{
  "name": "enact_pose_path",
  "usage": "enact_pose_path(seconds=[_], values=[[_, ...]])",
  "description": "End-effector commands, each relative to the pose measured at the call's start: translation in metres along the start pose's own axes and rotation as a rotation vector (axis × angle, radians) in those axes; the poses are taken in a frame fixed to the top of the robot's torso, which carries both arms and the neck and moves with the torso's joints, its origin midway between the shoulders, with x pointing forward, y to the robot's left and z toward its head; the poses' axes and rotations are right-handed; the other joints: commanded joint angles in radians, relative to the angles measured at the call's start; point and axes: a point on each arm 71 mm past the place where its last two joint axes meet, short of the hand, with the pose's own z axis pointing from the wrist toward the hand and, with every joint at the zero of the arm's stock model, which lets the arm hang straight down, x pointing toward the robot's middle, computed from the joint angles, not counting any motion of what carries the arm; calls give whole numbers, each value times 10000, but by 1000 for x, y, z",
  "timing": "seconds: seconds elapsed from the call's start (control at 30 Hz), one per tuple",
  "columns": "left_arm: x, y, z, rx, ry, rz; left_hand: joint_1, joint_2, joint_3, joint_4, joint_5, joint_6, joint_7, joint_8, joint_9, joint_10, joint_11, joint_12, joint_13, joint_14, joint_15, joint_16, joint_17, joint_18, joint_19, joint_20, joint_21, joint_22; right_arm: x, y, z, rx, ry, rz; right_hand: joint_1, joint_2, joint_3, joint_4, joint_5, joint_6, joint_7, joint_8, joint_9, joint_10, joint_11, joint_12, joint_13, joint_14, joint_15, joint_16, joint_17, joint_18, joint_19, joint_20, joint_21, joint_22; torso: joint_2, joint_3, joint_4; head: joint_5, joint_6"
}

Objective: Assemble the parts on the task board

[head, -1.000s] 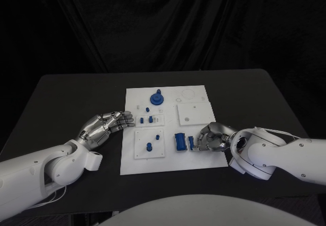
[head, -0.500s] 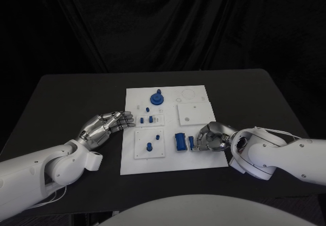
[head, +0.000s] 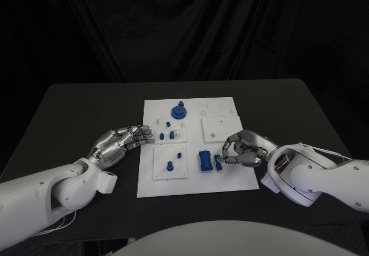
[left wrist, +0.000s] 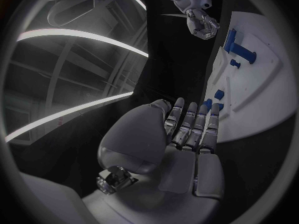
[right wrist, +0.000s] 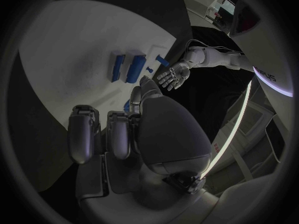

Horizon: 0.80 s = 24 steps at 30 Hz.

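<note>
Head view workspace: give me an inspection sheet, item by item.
Surface: black table, matte.
Job's things: white task board lies mid-table; round blue gear-like part near its far edge; blue block part and small blue pieces near its middle.
Clutter: nothing seen.
Hands: left hand at the board's left edge, holding nothing; right hand curled beside the blue block, contact unclear.
Cables: thin one on the right arm.
Surroundings: black curtain behind.

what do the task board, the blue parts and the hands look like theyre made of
Task board: likely matte white plastic, with flat raised plates and no glare. Blue parts, such as the round one: probably moulded or printed plastic, uniform colour, dull. Left hand and right hand: silver segments with highlights, metal or metallic-finished plastic; cannot tell which.
</note>
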Motion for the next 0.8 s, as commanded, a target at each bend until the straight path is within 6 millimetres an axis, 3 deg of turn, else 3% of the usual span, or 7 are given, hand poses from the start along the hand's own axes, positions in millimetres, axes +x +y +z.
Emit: enact_pose_path(seconds=[0.03, 0.3, 0.37, 0.43, 0.5, 0.67, 0.8], values=[[4, -3, -1, 482, -83, 43, 48, -43, 56, -23, 62, 88, 150, 43, -3, 71, -5, 66, 11, -19, 57, 40, 18, -115, 84, 1, 43, 15, -17, 9, 1, -988, -1348, 717, 169, 18, 52, 97, 240, 80, -20, -72, -50, 1024, -81, -64, 2599, 818, -61, -53, 1514, 39, 465, -75, -74, 2166, -9, 16, 16, 41, 0], [8, -18, -2, 1051, -270, 313, 65, -195, 71, -65, 76, 171, 158, 93, 1, 152, 0, 90, 2, -117, 67, -9, 2, -149, -38, -25, -31, -10, -40, 9, 9, -1480, -2495, 1839, 386, -38, 595, 589, 1461, 10, 101, -784, -746, 1024, 38, -64, 2599, 128, 42, -1470, -1102, 546, -638, 30, -2419, 1346, -142, 82, -13, 202, 0], [9, -25, 1, 1259, -293, 433, 48, -231, 66, -52, 70, 173, 163, 96, -5, 144, -14, 79, -3, -201, 49, -77, -10, -156, -112, -48, -78, -30, -43, 8, 11, -1560, -2648, 2195, 366, -113, 932, 551, 1556, 24, 299, -1104, -1204, -725, 293, -1899, 804, -1382, 298, -4174, -4781, 1189, -2557, 310, -6352, -242, -221, 109, -19, 253, 0], [10, -31, 4, 1495, -304, 550, -4, -295, 35, 9, 59, 171, 169, 100, -17, 95, -86, 43, -10, -451, -22, -299, -40, -151, -274, -117, -183, -74, -46, 6, 14, -1639, -2823, 2598, 284, -188, 1159, 564, 1573, -154, 535, -1352, -1567, -2564, 513, -4062, -1151, -2672, 616, -6357, -7263, 1478, -3631, 537, -8702, -1357, -258, 116, -23, 310, 0], [11, -36, 6, 1728, -318, 645, -43, -330, 3, 56, 51, 163, 173, 100, -24, 49, -152, 14, -13, -599, -81, -436, -55, -138, -359, -166, -240, -100, -49, 4, 17, -1745, -2924, 2987, 1, -125, 1297, 509, 1627, -293, 731, -1494, -1780, -5081, 735, -7040, -3674, -3494, 906, -7190, -7627, 1388, -4154, 770, -9382, -1770, -367, 162, -43, 381, 0], [13, -41, 12, 2169, -330, 777, -286, -487, -299, 172, 43, 78, 176, 90, -61, -238, -551, -179, -17, -1308, -415, -1195, -132, -61, -788, -414, -557, -293, -52, -2, 23, -1919, -2857, 3831, -463, -226, 1781, 507, 1512, -809, 1449, -1849, -2708, -6482, 1714, -9877, -6426, -5680, 2025, -9577, -9048, 1212, -5735, 1712, -11838, -3589, -517, 224, -76, 489, 0], [14, -42, 17, 2361, -306, 831, -602, -399, -649, 187, 29, -144, 110, -19, -118, -736, -859, -514, -32, -2022, -701, -2034, -218, 50, -1496, -580, -1144, -1050, -52, -6, 29, -2017, -2616, 4598, -619, -215, 1847, 548, 1450, -1126, 1788, -2209, -3264, -6971, 2158, -10699, -7470, -6797, 2528, -10434, -9765, 1118, -6511, 2140, -12847, -4458, -717, 305, -128, 654, 0]])
